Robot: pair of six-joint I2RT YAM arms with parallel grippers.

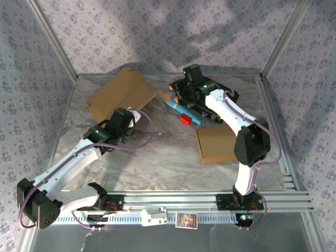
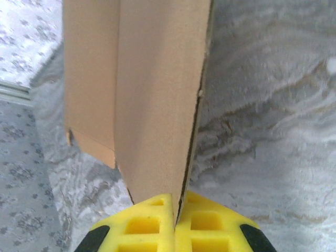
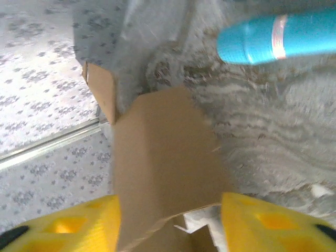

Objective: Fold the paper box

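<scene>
The paper box (image 1: 123, 90) is a flat brown cardboard sheet, partly lifted, at the back left of the table. My left gripper (image 1: 125, 116) is at its near edge. In the left wrist view the yellow fingers (image 2: 142, 226) are pressed together on the cardboard panel (image 2: 152, 94), which stands up on edge between them. My right gripper (image 1: 174, 94) is at the sheet's right-hand flap. In the right wrist view that gripper (image 3: 169, 223) is open: its yellow fingertips (image 3: 79, 226) stand apart, and the brown flap (image 3: 163, 168) lies between them without touching.
A second, folded brown box (image 1: 218, 144) lies at the right beside the right arm. A blue tube (image 1: 184, 111) with a red piece (image 1: 185, 119) lies just under the right wrist and appears again as the blue tube (image 3: 278, 37). Patterned walls enclose the table; a metal rail (image 1: 210, 202) runs along the front.
</scene>
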